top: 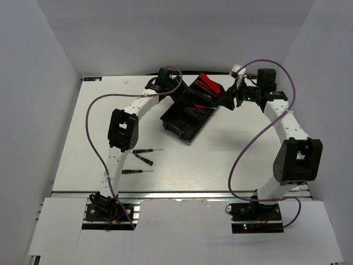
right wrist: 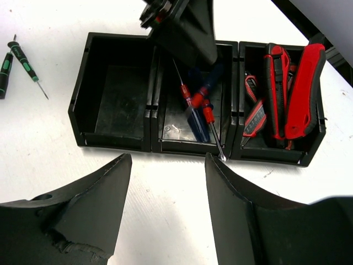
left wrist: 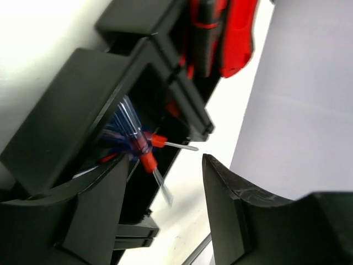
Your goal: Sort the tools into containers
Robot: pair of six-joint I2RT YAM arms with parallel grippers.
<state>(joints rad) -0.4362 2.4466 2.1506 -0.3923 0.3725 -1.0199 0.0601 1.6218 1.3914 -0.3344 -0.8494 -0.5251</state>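
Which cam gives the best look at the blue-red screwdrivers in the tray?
Right wrist: it looks down on the blue-red screwdrivers, crossed in the middle compartment of the tray, shafts and handles mostly clear. Left wrist is close but blurry, with a tray wall covering part of the handles. Top external shows only small coloured streaks.

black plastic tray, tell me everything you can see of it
The long black plastic tray is glossy, moulded as three square compartments in a row. It sits on the white table, diagonal in the top view. One end compartment looks empty; the middle holds blue-and-red screwdrivers, one tip poking over the wall; the other end holds red-handled pliers and red-and-black utility knives. The open left gripper hangs over the middle.
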